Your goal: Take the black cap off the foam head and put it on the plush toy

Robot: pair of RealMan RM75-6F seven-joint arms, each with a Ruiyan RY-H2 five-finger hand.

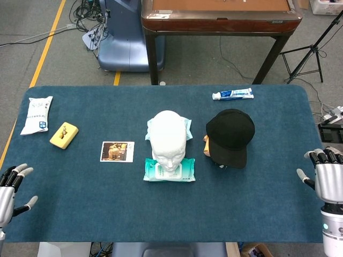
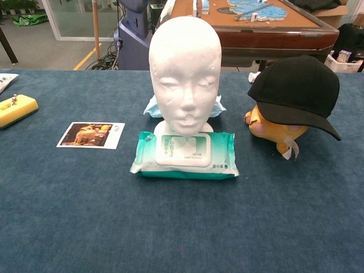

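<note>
With the black cap (image 1: 230,134) seated on the plush toy (image 2: 272,129), far inboard of my empty, spread right hand (image 1: 328,179), I judge the job done.

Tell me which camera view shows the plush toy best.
The chest view: the orange plush toy shows side-on, its face peeking from under the black cap. The head view looks down, so the cap hides all but a sliver.

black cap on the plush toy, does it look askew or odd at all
Slightly. The black cap is far bigger than the plush toy, covering most of it, and sits tilted with its brim sloping down towards the table. The foam head stands bare and upright. Nothing looks spilled or damaged.
</note>
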